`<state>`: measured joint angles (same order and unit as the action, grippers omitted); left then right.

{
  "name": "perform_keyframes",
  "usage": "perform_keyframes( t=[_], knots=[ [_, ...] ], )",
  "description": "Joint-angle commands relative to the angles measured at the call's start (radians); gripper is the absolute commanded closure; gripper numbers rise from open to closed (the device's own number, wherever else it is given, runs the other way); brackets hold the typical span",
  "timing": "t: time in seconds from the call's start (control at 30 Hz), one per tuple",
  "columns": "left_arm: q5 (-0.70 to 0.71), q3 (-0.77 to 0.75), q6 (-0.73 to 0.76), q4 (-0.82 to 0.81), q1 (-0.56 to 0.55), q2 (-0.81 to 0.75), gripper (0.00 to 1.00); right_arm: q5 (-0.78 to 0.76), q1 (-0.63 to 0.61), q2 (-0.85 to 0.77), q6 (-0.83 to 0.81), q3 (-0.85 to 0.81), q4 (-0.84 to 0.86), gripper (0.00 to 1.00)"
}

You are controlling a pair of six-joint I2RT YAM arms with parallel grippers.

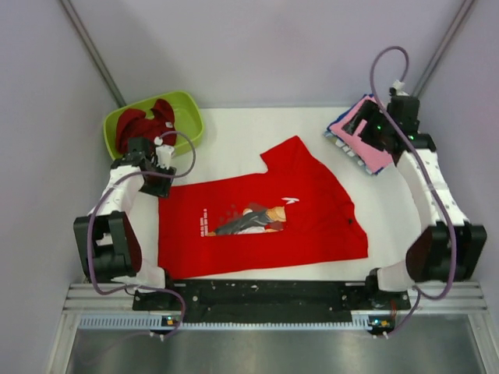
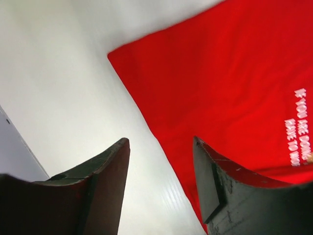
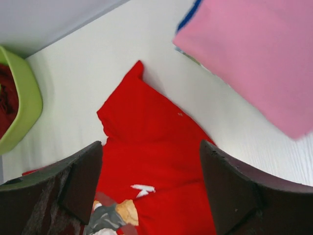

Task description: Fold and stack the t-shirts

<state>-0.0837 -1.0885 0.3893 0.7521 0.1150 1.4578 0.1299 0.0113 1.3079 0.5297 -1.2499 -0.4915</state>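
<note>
1. Top external view: a bright red tee lies spread flat, print up, in the middle of the white tabletop. One sleeve points toward the far edge.
2. A dark red tee lies crumpled in a green tub at the far left corner, well apart from the stack on the right.
3. A pink tee lies folded on top of a small stack at the far right. A blue tee shows only as an edge under it.
4. Left wrist view: the left hand is spread wide and holds nothing. It hangs above the red tee's far-left corner.
5. Bare tabletop fills most of the gap between its fingers. The tee's edge runs slantwise under the right-side finger.
6. From above, this hand sits between the tub and the red tee, near both.
7. Right wrist view: the right hand is also spread wide and empty.
8. The red tee's sleeve and part of its print show through the gap. The pink tee fills the upper right of that view, and the tub's rim is at the left edge.
9. From above, this hand is over the pink tee. I cannot tell whether it touches the cloth.
</note>
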Motion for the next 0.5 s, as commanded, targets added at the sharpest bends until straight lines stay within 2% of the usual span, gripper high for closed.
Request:
perform_keyframes(
  t=[0.0, 0.1, 0.23, 0.47],
  knots=[
    [-0.014, -0.062, -0.026, -0.099, 0.052, 0.085, 0.39, 0.151, -0.098, 0.316, -0.183, -0.251, 0.031, 0.22],
    [-0.045, -0.071, -0.033, -0.134, 0.087, 0.124, 0.34, 0.178, -0.146, 0.558, -0.212, -0.422, 0.015, 0.23],
    [-0.071, -0.074, -0.055, -0.168, 0.106, 0.170, 0.31, 0.205, -0.162, 0.815, -0.183, -0.638, 0.007, 0.32],
    [-0.102, -0.111, -0.118, -0.212, 0.143, 0.286, 0.28, 0.218, -0.175, 1.086, -0.099, -0.881, -0.001, 0.36]
  ],
)
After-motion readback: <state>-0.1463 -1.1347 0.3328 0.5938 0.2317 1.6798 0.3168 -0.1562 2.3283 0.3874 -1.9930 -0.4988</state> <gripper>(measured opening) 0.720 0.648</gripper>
